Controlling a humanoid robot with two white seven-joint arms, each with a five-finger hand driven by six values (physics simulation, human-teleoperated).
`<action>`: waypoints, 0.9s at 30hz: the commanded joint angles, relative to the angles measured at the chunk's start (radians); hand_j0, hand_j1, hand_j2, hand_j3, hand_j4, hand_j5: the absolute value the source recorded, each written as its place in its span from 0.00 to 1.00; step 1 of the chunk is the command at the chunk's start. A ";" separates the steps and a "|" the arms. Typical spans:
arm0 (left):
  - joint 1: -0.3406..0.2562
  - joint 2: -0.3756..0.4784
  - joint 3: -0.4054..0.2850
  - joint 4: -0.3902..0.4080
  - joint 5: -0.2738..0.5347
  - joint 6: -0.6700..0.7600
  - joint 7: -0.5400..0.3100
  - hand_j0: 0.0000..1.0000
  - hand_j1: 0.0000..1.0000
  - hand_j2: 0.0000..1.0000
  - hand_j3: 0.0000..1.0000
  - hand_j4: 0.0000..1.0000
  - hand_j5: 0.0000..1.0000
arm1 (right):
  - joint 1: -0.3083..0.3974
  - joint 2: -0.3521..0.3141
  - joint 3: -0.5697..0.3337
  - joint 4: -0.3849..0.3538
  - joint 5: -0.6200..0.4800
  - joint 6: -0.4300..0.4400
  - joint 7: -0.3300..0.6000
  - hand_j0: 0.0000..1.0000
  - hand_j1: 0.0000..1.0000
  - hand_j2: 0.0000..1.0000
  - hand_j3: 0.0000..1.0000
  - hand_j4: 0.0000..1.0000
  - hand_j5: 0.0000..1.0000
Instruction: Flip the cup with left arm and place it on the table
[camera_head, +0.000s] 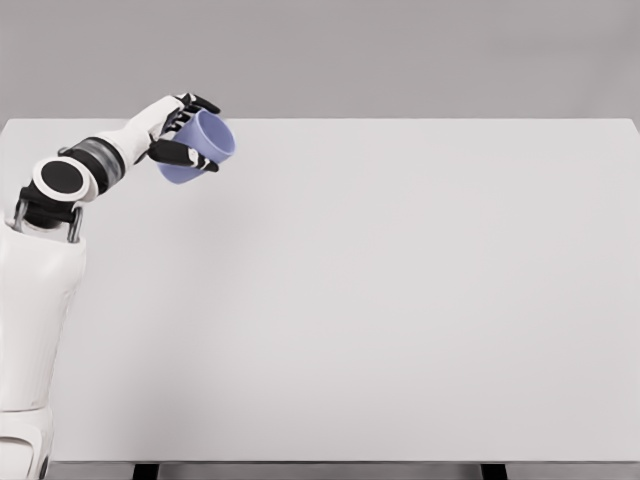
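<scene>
Head view: left hand (178, 128) grips tilted cup (203, 148) above table (400, 300).

place: probably simulated lab bench | evidence: bare white table (400, 300), plain grey backdrop (400, 55)

- My left arm (40, 300) is clad in smooth white shells, broad at the upper segment near the lower left edge.
- A round black disc with a white ring around it caps my elbow joint (62, 177), with a black collar and a small metal rod just below.
- Grey and black bands circle my forearm (100, 160) ahead of that joint.
- My left hand (178, 130) has a white back and black fingers (185, 155).
</scene>
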 joint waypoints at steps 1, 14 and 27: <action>0.000 0.001 0.001 0.002 0.031 -0.004 0.001 0.54 0.54 0.54 0.54 0.54 0.54 | 0.000 0.000 -0.001 0.000 0.000 0.000 0.000 1.00 1.00 1.00 1.00 1.00 1.00; 0.015 -0.006 0.024 0.106 0.133 -0.187 0.001 0.54 0.54 0.54 0.54 0.54 0.54 | 0.000 0.000 -0.001 0.000 0.000 0.000 0.000 1.00 1.00 1.00 1.00 1.00 1.00; 0.044 -0.035 0.097 0.135 0.182 -0.230 0.041 0.54 0.54 0.54 0.54 0.54 0.54 | 0.000 0.000 -0.001 0.000 0.000 0.000 0.000 1.00 1.00 1.00 1.00 1.00 1.00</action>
